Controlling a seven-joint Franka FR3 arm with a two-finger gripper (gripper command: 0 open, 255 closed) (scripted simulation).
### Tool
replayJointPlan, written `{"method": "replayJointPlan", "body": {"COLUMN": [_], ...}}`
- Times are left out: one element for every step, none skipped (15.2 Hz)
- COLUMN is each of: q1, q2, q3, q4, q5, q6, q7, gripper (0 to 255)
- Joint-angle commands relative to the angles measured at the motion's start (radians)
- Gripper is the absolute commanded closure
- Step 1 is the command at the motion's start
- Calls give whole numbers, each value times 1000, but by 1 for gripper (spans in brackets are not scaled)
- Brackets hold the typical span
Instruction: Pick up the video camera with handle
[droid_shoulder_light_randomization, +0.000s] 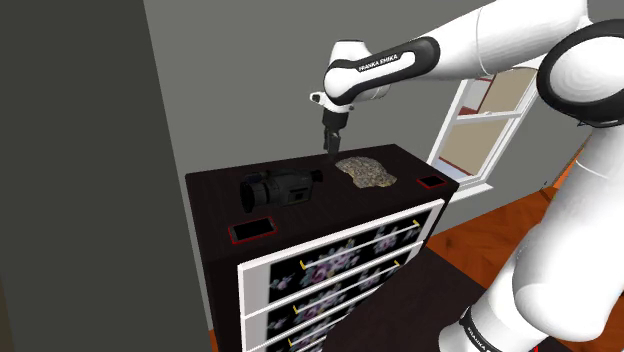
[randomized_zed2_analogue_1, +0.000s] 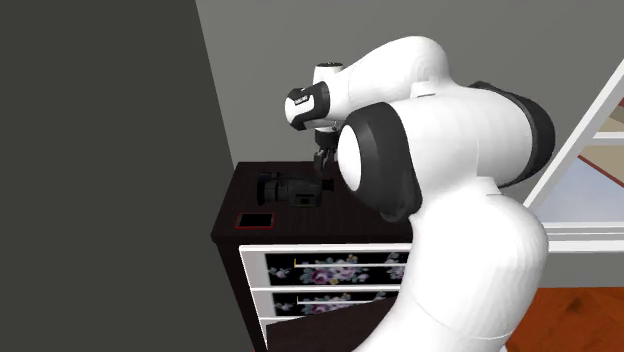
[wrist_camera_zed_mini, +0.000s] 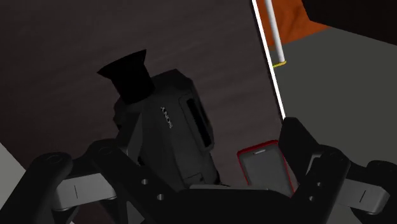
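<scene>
A black video camera with a handle lies on the dark top of a dresser, toward the shoulder view's left. My gripper hangs above the back of the dresser top, up and to the right of the camera, pointing down and touching nothing. In the wrist view the camera shows below, between the two black fingers, which stand well apart: the gripper is open and holds nothing. In the second exterior view the camera sits just left of the gripper, which my own arm partly hides.
A mottled, stone-like lump lies right of the camera. Two small red-rimmed black slabs sit at the dresser's front corners; one is beside the camera. Floral drawer fronts below, a window at right, a dark wall at left.
</scene>
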Motion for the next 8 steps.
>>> {"method": "replayJointPlan", "body": {"q1": [3,3,4,4,4,4,5,6], "q2": [65,100,135,170,205,239,274,308], "q3": [12,19,27,35,44,53,63,73], "q4": [65,99,133,168,204,241,278,317], "q5": [22,31,40,48,55,61,66,70], "q6": [-2,-1,-1,-3,-5,-8,-12,-18], "q7": [-63,-93,-121,-148,-175,-200,-225,-249], "gripper": [0,0,0,0,0,0,0,0]}}
